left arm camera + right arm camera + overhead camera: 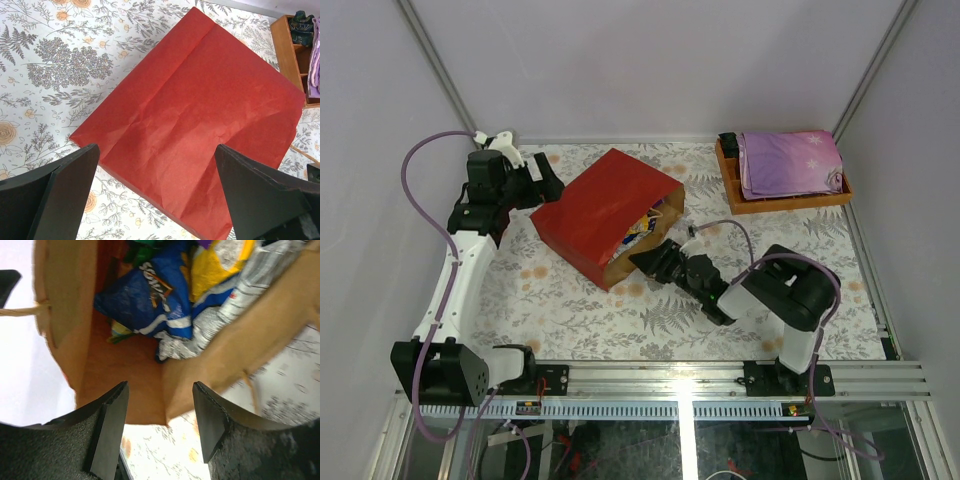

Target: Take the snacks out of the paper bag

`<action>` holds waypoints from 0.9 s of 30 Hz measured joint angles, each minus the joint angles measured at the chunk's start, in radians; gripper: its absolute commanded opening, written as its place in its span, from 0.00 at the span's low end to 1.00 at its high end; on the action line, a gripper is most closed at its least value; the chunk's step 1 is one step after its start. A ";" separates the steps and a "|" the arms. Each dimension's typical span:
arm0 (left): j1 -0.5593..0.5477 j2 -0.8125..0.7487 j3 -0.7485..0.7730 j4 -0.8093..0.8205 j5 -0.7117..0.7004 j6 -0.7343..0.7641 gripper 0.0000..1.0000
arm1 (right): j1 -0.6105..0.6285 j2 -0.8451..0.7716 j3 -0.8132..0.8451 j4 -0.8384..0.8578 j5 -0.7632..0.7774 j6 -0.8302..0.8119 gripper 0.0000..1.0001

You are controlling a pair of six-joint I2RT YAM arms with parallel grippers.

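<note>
paper bag [600, 205] on its side, snacks [150, 295] inside.
right gripper [160, 387] spread at the bag mouth, pinching nothing; left gripper [548, 186] spread wide over the bag's red side.

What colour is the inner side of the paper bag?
Brown. The paper bag shows its inner side best in the right wrist view, which looks into its open mouth.

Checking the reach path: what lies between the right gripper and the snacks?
Right wrist view: between right gripper and snacks, only the paper bag's bare brown inside.
</note>
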 measured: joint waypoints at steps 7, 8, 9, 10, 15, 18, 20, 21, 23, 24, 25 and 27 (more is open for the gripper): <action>0.001 0.000 0.000 0.003 0.013 -0.002 1.00 | 0.048 0.067 0.082 0.054 0.086 0.074 0.61; 0.001 -0.001 0.000 0.003 0.014 -0.002 1.00 | 0.049 0.073 0.082 0.054 0.104 0.090 0.61; 0.001 -0.002 0.000 0.003 0.017 -0.002 1.00 | 0.048 0.079 0.083 0.054 0.121 0.103 0.61; 0.002 -0.003 0.000 0.003 0.019 -0.002 1.00 | 0.049 0.085 0.083 0.054 0.136 0.117 0.61; 0.009 -0.010 0.000 0.005 0.034 -0.003 1.00 | 0.049 0.116 0.094 0.051 0.191 0.176 0.59; 0.014 -0.011 0.000 0.011 0.042 -0.003 1.00 | 0.049 0.145 0.119 0.051 0.216 0.210 0.56; 0.015 -0.011 0.000 0.012 0.047 -0.003 1.00 | 0.049 0.164 0.135 0.051 0.231 0.229 0.55; 0.015 -0.011 0.000 0.012 0.050 -0.003 1.00 | 0.049 0.171 0.143 0.051 0.236 0.236 0.55; 0.015 -0.011 0.000 0.013 0.054 -0.004 1.00 | 0.049 0.181 0.159 0.052 0.249 0.247 0.55; 0.015 -0.011 0.000 0.014 0.056 -0.004 1.00 | 0.049 0.182 0.166 0.051 0.256 0.251 0.55; 0.016 -0.011 0.000 0.014 0.057 -0.004 1.00 | 0.049 0.182 0.174 0.045 0.263 0.256 0.55; 0.019 -0.011 0.000 0.015 0.060 -0.004 1.00 | 0.049 0.182 0.196 0.027 0.276 0.266 0.56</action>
